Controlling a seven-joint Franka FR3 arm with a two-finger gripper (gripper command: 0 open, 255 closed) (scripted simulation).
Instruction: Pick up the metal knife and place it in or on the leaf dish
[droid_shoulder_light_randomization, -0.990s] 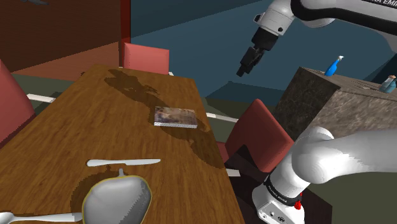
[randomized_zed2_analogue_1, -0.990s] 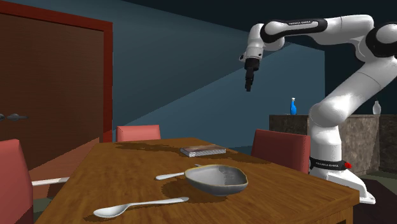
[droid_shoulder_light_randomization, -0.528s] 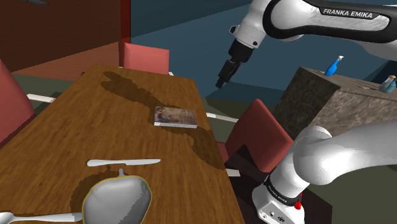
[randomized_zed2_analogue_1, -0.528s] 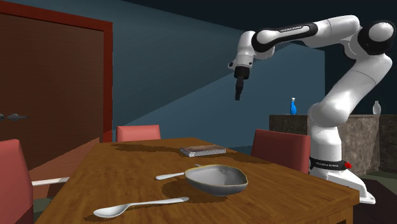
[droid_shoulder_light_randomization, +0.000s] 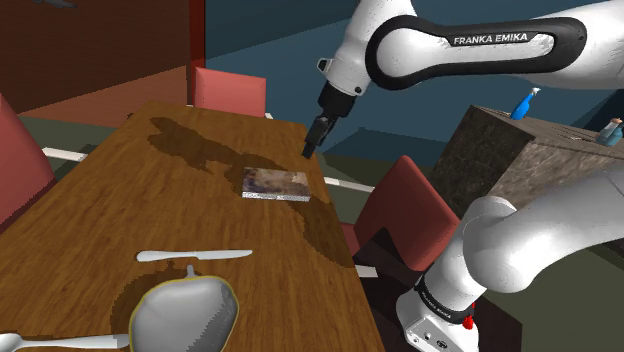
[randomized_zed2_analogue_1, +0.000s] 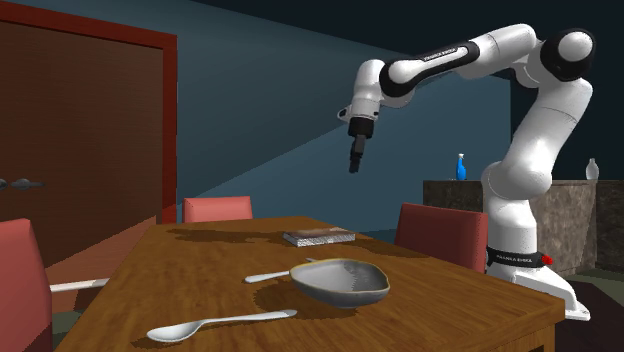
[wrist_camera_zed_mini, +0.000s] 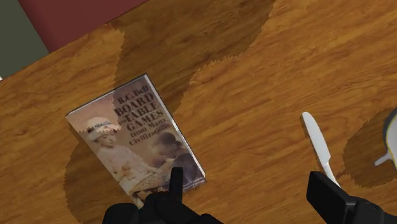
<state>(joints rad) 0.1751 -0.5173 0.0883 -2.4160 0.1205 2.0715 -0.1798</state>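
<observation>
Swung toward the book (wrist_camera_zed_mini: 133, 140), end effector (wrist_camera_zed_mini: 247, 181) spreads wide, empty.

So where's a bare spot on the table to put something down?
Plenty of bare wooden table lies between the picture-cover book and the pale knife, and also from the book to the far red chair. The near end is crowded: knife, grey leaf-shaped dish and pale spoon huddle together.

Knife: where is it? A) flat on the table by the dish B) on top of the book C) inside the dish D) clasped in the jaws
A: the knife lies flat on the table beside the dish, while the open jaws hang empty, high over the book.
</observation>
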